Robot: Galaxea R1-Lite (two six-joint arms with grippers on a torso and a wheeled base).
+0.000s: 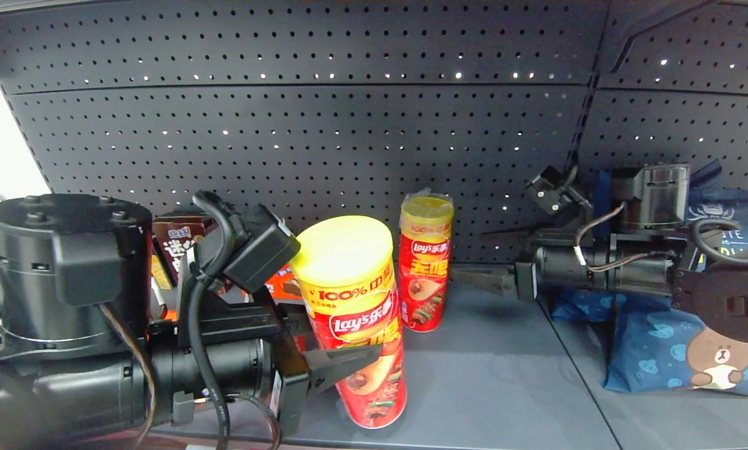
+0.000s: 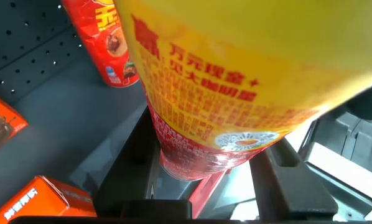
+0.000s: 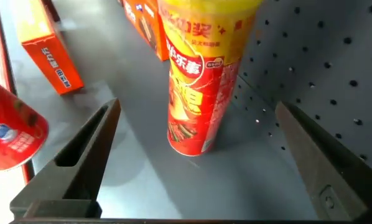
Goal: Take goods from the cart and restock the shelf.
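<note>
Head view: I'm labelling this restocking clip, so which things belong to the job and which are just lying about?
Job: front chip can, held by left gripper; rear chip can, before open right gripper; shelf.
Lying about: blue bear bag; brown box; orange boxes.

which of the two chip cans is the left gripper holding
The front chip can, nearest the shelf's edge, sits between the left gripper's fingers. The rear chip can stands free by the pegboard.

Grey shelf [image 1: 505, 375]; upright chip can [image 1: 425, 262] near its back edge; tilted chip can [image 1: 355, 312] at the front edge; orange boxes [image 1: 284, 284] toward the left; blue bags [image 1: 680, 350] at the right.
</note>
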